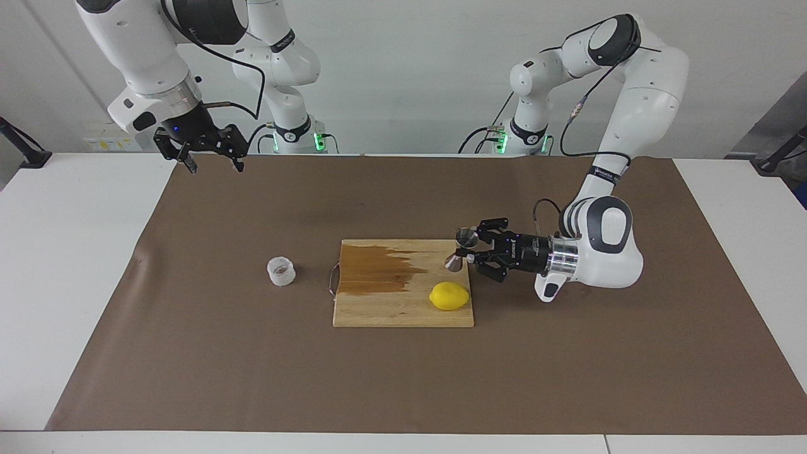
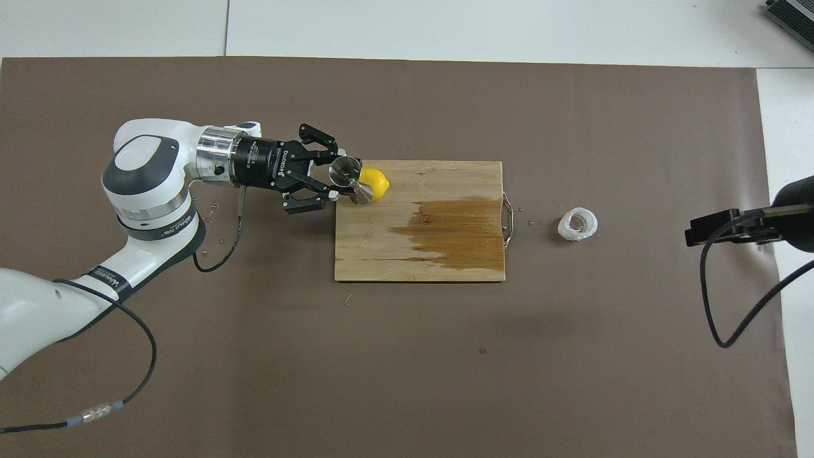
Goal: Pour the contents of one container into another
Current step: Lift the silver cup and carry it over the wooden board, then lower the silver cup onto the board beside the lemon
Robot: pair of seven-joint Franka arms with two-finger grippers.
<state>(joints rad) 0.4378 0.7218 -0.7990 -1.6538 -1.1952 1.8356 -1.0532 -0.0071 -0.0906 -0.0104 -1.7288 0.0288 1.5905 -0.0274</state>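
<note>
Table [image 1: 75, 265]: a white surface is seen, most of it covered by a brown paper mat [image 1: 567, 366].
Right arm: it is parked, raised at its own end of the table.
Left arm: it is stretched low over the mat from its end toward the middle, with its wrist turned sideways.
Cutting board [image 1: 391, 309]: a wooden board is laid at the middle of the mat; a dark wet stain [image 1: 378, 268] is spread over the part toward the right arm's end, and a thin metal handle is fixed on that same short edge.
Right gripper [image 1: 211, 165]: it is held in the air over the middle of the mat's short edge, with its fingers spread wide apart and nothing between them.
Left gripper [image 1: 470, 249]: it is held over the board's edge toward the left arm's end, clamped on the jigger.
Lemon [image 1: 449, 296]: a yellow lemon is set on the board, at the corner toward the left arm's end, farther from the robots than the stain.
Plastic cup [image 1: 281, 270]: a squat translucent white cup is stood upright on the mat, just beside the board's handle, toward the right arm's end.
Jigger [image 1: 460, 249]: a silver hourglass jigger is gripped at its waist and tilted, above the board and close to the lemon.
</note>
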